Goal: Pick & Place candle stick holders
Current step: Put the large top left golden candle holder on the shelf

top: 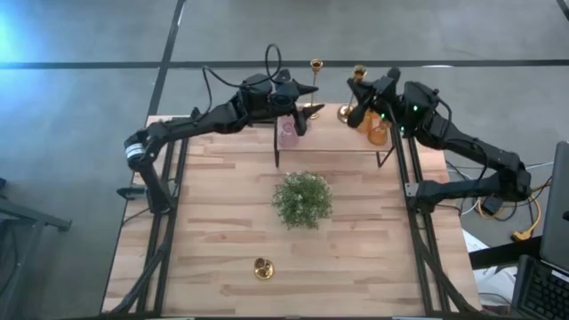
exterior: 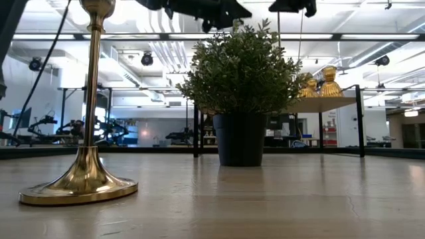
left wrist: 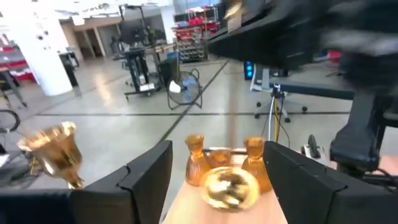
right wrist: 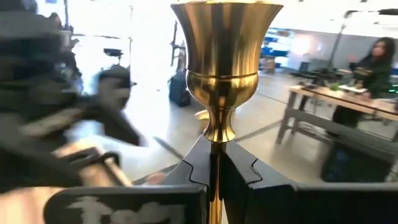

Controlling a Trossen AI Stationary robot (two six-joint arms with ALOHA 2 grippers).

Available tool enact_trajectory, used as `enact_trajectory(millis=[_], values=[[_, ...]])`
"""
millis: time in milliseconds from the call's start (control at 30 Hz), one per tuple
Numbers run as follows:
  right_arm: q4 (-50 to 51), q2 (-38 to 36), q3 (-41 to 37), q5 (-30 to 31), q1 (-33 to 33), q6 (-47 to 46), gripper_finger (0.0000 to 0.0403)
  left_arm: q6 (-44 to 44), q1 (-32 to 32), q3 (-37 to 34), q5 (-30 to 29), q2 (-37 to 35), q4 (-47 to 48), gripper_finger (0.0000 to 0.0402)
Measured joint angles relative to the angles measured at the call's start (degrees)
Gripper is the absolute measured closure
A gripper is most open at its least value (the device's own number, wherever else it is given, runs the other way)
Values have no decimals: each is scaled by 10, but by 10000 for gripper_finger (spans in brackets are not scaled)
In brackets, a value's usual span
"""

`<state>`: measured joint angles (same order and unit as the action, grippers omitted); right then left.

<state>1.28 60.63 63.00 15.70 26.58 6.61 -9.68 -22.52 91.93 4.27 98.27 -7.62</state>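
With the left claw (top: 307, 100) spread wide over the shelf (top: 324, 135), the right claw (right wrist: 214, 165), pinching a brass holder's (right wrist: 217, 68) stem, should lower it upright.

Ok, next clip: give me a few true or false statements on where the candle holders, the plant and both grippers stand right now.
1. The right gripper is shut on the thin stem of a shiny brass candle holder. True.
2. The left gripper is clamped on a pink glass holder. False: its fingers stand open, holding nothing.
3. The bushy green potted plant stands near the table's middle. True.
4. No brass holder stands on the wooden table. False: one brass holder stands near its front edge.
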Motion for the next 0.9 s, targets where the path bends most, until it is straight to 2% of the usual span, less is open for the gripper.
enact_trajectory(millis=[300, 567, 733, 900], values=[[-68, 42, -20, -55, 111, -37, 394, -10, 7, -22, -24, -44, 11, 152], [-93, 114, -20, -54, 149, -49, 394, -24, 6, -40, -71, -74, 26, 152], [-100, 123, -26, -51, 168, -61, 394, -28, 7, -41, -103, -97, 50, 152], [-168, 109, -66, -50, 180, -83, 394, -41, 6, -42, -142, -132, 62, 152]])
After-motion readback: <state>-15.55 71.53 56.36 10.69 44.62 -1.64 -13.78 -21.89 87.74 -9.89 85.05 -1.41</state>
